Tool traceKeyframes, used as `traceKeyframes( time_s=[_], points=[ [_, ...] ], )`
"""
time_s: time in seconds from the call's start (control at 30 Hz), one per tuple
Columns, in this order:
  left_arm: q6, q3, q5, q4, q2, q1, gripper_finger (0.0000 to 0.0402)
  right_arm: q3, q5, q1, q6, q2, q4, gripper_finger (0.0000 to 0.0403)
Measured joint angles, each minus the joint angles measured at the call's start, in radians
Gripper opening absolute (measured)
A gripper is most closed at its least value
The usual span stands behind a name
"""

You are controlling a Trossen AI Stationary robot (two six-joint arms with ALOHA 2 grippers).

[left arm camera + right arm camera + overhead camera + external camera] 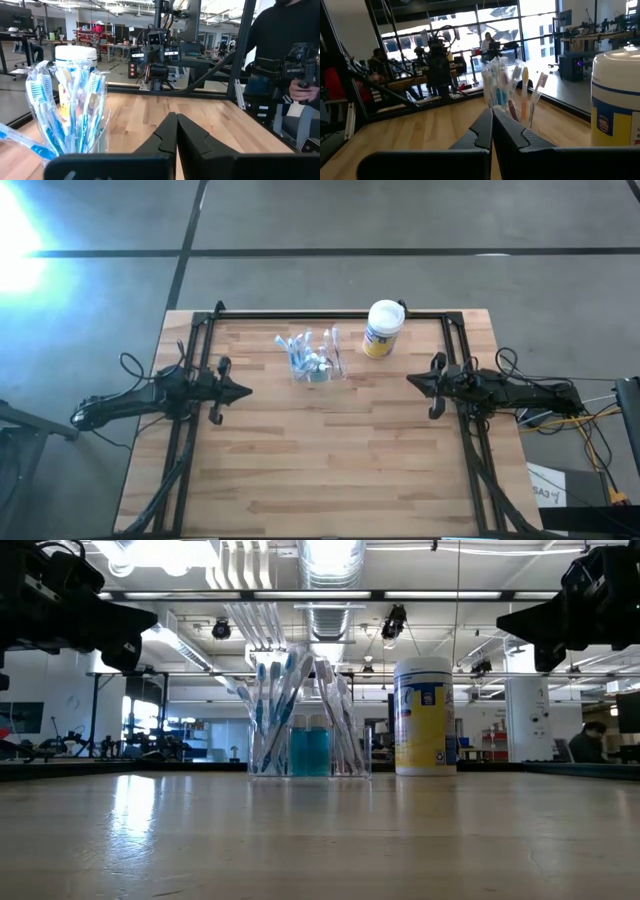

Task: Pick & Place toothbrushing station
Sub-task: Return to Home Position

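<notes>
The toothbrushing station (316,358) is a clear plastic holder with several blue and white toothbrushes standing in it. It rests on its base on the wooden table, toward the far edge, near the middle (308,735) (70,112) (512,92). My left gripper (243,391) is shut and level at the table's left side, clear of the holder (175,127). My right gripper (412,380) is shut and level at the right side, also apart from it (492,122).
A white cylindrical canister (383,328) with a yellow and blue label stands just right of the holder (425,716). A black frame (330,313) runs along the table's far edge and sides. A person (285,60) stands beyond the table's near edge, toward its right end. Bare wood lies toward the near edge.
</notes>
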Motion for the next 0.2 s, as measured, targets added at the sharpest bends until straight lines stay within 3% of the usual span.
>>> traceKeyframes(
  time_s=[0.2],
  points=[
    [-0.002, -0.001, -0.001, 0.000, 0.000, 0.000, 0.0022, 0.000, 0.000, 0.000, -0.053, 0.002, -0.002, 0.0008]
  ],
)
